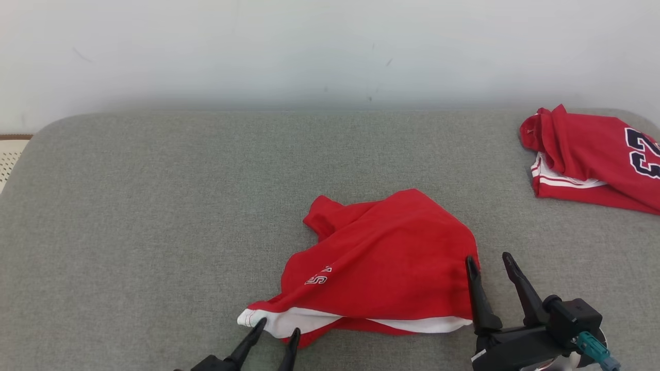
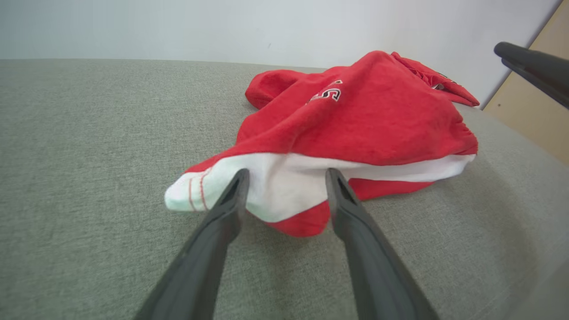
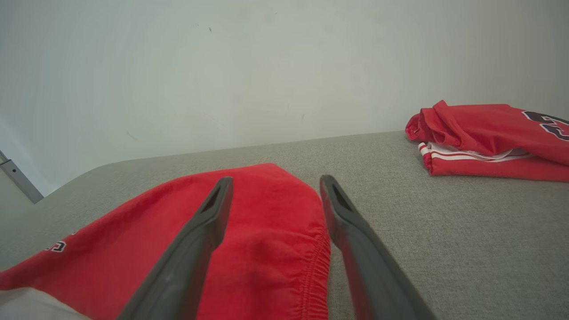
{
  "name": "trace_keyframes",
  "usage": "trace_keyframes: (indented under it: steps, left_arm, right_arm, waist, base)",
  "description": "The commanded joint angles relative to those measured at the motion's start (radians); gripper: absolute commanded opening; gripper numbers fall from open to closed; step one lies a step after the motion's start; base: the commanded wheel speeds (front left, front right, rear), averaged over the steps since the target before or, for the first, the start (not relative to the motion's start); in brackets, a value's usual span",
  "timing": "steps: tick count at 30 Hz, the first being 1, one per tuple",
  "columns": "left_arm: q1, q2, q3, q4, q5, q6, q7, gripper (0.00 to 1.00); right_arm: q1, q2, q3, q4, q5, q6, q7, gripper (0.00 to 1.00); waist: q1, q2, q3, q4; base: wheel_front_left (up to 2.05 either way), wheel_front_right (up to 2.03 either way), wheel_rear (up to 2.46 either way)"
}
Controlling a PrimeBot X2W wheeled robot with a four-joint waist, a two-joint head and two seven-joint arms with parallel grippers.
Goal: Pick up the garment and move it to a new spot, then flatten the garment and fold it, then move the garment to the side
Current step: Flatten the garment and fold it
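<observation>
On the grey padded surface (image 1: pixel 154 206), the red garment (image 1: pixel 381 257) lies crumpled near you, with your left gripper (image 1: pixel 279 325) spread at its white hem and your right gripper (image 1: pixel 488 257) spread at its elastic edge, so pinch both low and draw apart evenly.

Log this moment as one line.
garment: crumpled on grey surface | left gripper: open, tips at white band | right gripper: open, astride right edge | second red garment: folded, far right
</observation>
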Motion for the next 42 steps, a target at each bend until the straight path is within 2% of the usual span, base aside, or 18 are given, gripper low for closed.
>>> trace_keyframes:
  steps: [1, 11, 17, 22, 25, 30, 35, 42]
  left_arm:
    - [0.004, 0.0, 0.003, -0.001, -0.002, 0.006, -0.005, 1.0]
    - [0.052, 0.019, 0.115, -0.086, -0.014, 0.051, -0.01, 1.0]
    - [0.078, 0.027, 0.161, -0.096, -0.02, 0.038, -0.011, 1.0]
    - [0.11, 0.007, 0.233, -0.178, -0.016, 0.06, -0.011, 1.0]
    - [0.146, -0.011, 0.284, -0.24, 0.0, 0.087, -0.01, 1.0]
    - [0.179, -0.021, 0.333, -0.304, 0.021, 0.106, -0.011, 1.0]
    - [0.209, -0.027, 0.381, -0.349, 0.051, 0.111, -0.011, 1.0]
    - [0.21, -0.031, 0.414, -0.328, 0.083, 0.108, -0.01, 1.0]
  right_arm:
    - [0.007, -0.007, -0.001, -0.002, 0.005, 0.0, -0.001, 1.0]
    - [0.023, -0.017, -0.018, -0.01, 0.003, 0.0, -0.001, 1.0]
    - [0.047, -0.039, -0.033, -0.014, -0.001, 0.0, -0.001, 1.0]
    - [0.081, -0.043, -0.06, -0.034, -0.003, 0.0, -0.001, 1.0]
    - [0.1, -0.037, -0.075, -0.049, -0.006, 0.0, -0.001, 1.0]
    - [0.124, -0.025, -0.087, -0.074, -0.015, 0.0, -0.001, 1.0]
    - [0.151, -0.006, -0.094, -0.096, -0.026, 0.0, -0.001, 1.0]
    - [0.157, 0.032, -0.097, -0.095, -0.053, 0.0, -0.001, 1.0]
  waist:
    - [0.0001, 0.0, -0.001, 0.002]
    - [0.0001, 0.0, -0.002, 0.007]
    - [0.0001, 0.0, 0.001, -0.008]
    - [0.0001, 0.0, -0.007, -0.021]
    - [0.0001, 0.0, -0.012, -0.024]
    - [0.0001, 0.0, -0.021, -0.021]
    - [0.0001, 0.0, -0.043, -0.014]
    - [0.0001, 0.0, -0.067, -0.003]
  base:
    - [0.0, 0.0, 0.0]
    - [0.0, 0.0, 0.0]
    - [0.0, 0.0, 0.0]
    - [0.0, 0.0, 0.0]
    - [0.0, 0.0, 0.0]
    - [0.0, 0.0, 0.0]
    - [0.0, 0.0, 0.0]
    - [0.0, 0.0, 0.0]
